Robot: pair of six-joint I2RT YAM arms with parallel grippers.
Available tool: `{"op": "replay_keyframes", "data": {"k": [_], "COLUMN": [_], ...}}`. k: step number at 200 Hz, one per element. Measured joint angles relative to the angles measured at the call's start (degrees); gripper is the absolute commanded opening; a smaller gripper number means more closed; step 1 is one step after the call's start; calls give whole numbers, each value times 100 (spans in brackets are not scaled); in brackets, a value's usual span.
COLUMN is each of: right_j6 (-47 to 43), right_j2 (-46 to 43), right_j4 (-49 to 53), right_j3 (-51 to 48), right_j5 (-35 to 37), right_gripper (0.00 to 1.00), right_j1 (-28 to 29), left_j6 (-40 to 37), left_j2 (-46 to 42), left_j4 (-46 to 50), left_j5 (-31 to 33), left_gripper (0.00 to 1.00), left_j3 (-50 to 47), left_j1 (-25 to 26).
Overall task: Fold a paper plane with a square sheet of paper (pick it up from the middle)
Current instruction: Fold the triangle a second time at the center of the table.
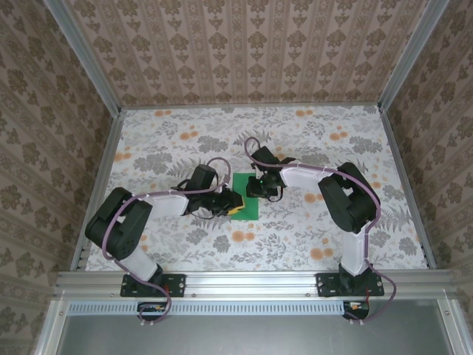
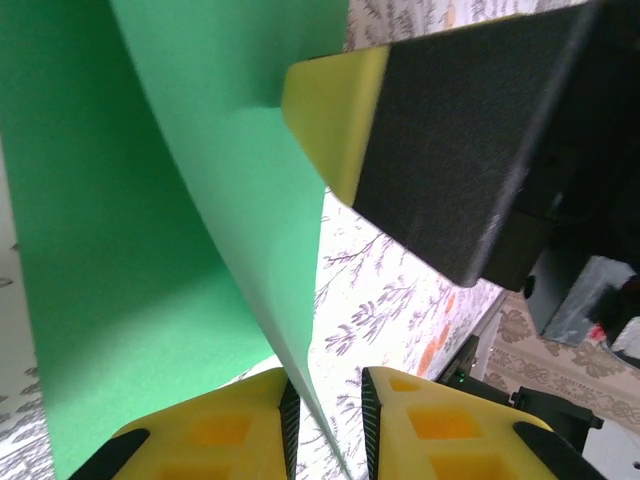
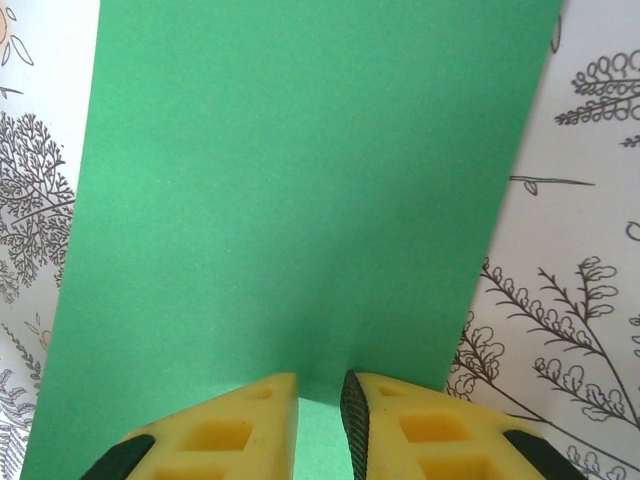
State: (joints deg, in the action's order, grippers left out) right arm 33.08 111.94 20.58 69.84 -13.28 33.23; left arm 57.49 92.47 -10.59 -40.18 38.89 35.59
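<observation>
I am watching the sheet [image 1: 245, 195] near the middle of the top view, on the table [image 1: 332, 140], between the two wrists. There the left gripper [image 2: 325, 392] is sitting at the sheet's lower left edge, and the right gripper [image 3: 318, 385] is sitting over its upper right part.

In the left wrist view the left jaws are standing narrow. A raised edge of the sheet is running down into the slit between them, so I am reading that gripper as straddling the paper. The paper is curving up off the table there rather than lying flat. At the upper right of that view one yellow fingertip [image 2: 330, 110] of the right gripper is touching the raised paper. In the right wrist view the right jaws are narrow too, with green showing in the gap. I am judging that it is not nipping the sheet either.

I am expecting the sheet to behave as thin, light and limp. It should bend under its own weight, slide easily on the printed table, and keep any stray crease. It may tear if the arms pull apart. A flat sheet is offering nothing to grab, so I am treating the raised ridge and the edges as the places to take hold, with light fingertip grips moving together. No dart shape is forming yet.
</observation>
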Motion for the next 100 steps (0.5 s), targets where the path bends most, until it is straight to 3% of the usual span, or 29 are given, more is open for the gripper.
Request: {"op": "replay_keyframes", "data": {"k": [56,100], "right_j6": [17,22], "right_j2": [33,33], "right_j4": [57,48], "right_j3": [50,50], "right_j5": [-92,-271], "right_gripper": [24,28], "right_j1": [-42,-140], "left_j6": [243,442], "left_j2": [216,577], "left_j4": [-861,-1224], "left_j5": [-170,-227], "left_gripper": [30,43], "left_j3": [13,39], "left_j1": [0,-4]}}
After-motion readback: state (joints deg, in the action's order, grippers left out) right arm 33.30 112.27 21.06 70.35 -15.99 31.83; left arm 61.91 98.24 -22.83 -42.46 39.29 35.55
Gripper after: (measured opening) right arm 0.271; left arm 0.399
